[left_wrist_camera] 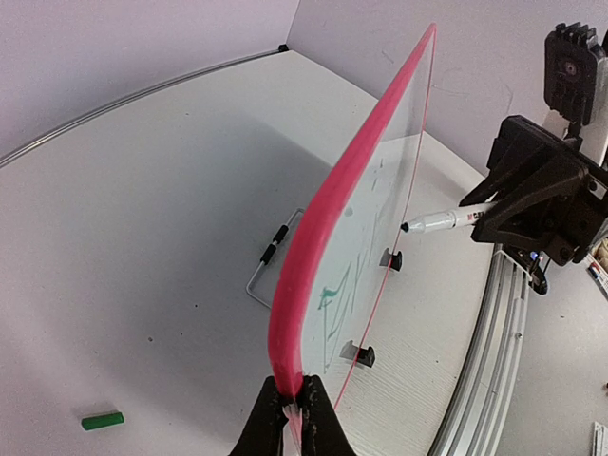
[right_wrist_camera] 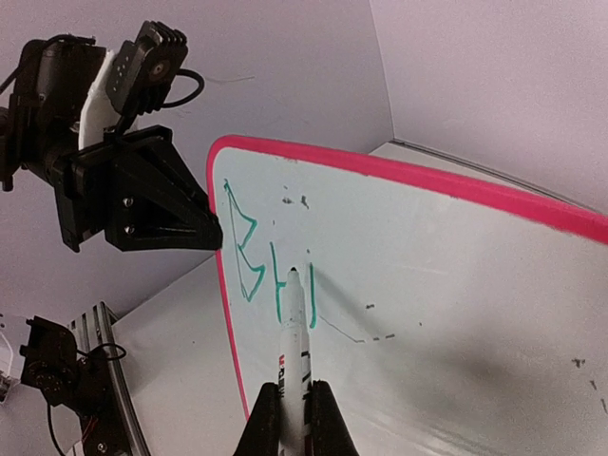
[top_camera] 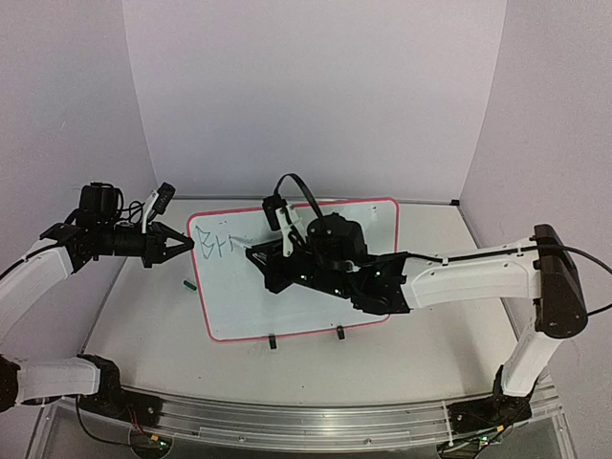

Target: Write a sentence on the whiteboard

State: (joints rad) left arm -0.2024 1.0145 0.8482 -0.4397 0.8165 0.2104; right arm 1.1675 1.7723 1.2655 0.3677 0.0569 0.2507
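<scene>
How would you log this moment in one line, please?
left tool: shut on whiteboard edge; right tool: shut on marker; sentence: first letters only

This looks like a robot lab. Two robot arms [top_camera: 469, 273] stand on a table [top_camera: 421, 359] with plain walls [top_camera: 316, 96] around

Pink-framed whiteboard [right_wrist_camera: 456, 285], centre to right. Green letters [right_wrist_camera: 252, 261] "Bri", board's upper-left corner. White marker [right_wrist_camera: 294, 342], tip at the letters, clamped in right gripper [right_wrist_camera: 294, 418], bottom centre. Black left gripper [right_wrist_camera: 217, 228], upper left, at board's edge.
</scene>
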